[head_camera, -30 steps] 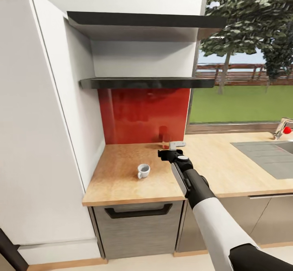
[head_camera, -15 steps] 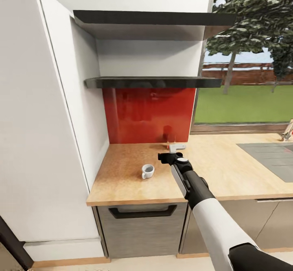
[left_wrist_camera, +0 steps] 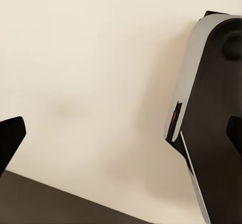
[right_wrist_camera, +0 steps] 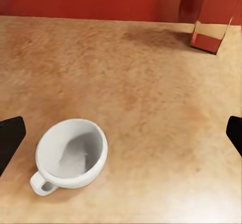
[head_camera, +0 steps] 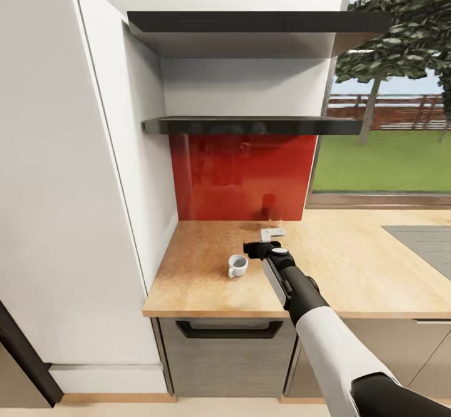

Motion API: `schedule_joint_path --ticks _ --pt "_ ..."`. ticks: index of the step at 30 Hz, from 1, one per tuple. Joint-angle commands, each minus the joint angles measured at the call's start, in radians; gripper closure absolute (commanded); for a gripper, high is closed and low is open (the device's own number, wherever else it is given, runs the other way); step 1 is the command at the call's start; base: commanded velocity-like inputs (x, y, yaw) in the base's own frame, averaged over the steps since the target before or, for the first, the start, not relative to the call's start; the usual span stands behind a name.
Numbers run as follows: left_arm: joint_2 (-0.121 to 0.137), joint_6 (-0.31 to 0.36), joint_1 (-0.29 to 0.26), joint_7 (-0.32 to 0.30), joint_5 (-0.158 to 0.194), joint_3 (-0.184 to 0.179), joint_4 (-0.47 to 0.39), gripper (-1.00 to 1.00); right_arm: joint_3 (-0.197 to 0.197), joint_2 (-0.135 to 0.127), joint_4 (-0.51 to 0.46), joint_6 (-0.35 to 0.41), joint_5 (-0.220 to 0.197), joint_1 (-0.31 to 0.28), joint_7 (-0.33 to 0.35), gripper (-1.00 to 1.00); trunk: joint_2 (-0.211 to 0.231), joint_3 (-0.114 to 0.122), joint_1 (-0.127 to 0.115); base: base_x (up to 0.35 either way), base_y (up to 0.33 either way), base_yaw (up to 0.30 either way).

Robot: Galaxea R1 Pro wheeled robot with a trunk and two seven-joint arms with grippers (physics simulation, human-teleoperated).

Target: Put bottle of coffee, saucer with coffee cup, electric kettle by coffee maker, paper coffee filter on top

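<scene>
- Since a second ago your head view has swung left: the sink is only partly in it, at the right edge, and the coffee cup [head_camera: 237, 265] sits further right in the picture, upright on the table [head_camera: 194, 279], just left of your right gripper [head_camera: 254, 249].
- Right wrist view: the cup [right_wrist_camera: 72, 156] lies between widely spread fingertips [right_wrist_camera: 10, 137], gripped by nothing.
- Left wrist view: left gripper tips [left_wrist_camera: 9, 138] spread wide, holding nothing.

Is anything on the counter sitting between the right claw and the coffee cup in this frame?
Nothing visible does. The right claw hangs just beside the coffee cup, with bare wooden countertop between them. The right wrist view shows the cup upright between the open fingertips, no object before it.
</scene>
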Motion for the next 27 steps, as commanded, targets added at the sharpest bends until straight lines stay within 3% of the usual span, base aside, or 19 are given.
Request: schedule_joint_path --ticks 1,12,16,27 --pt "0.000 -0.004 0.000 0.002 0.007 -0.008 0.001 -1.00 0.002 0.000 0.014 0.004 -0.004 -0.001 -0.007 -1.00 -0.002 -0.002 0.001 0.232 0.000 0.001" --pt "-0.002 -0.005 0.000 0.001 0.005 -0.010 0.002 -1.00 0.002 -0.007 0.118 0.000 -0.005 -0.001 -0.008 -1.00 -0.002 -0.002 0.001 0.078 0.000 0.000" --pt "-0.001 -0.005 0.000 0.001 0.005 -0.010 0.002 -1.00 0.002 -0.009 0.175 -0.033 -0.005 -0.001 -0.008 -1.00 -0.002 -0.002 0.001 0.110 0.000 0.000" --pt "-0.002 -0.005 0.000 0.001 0.005 -0.010 0.002 -1.00 0.003 -0.008 0.197 -0.052 -0.005 -0.001 -0.006 -1.00 -0.002 -0.002 0.001 0.120 0.000 0.000"
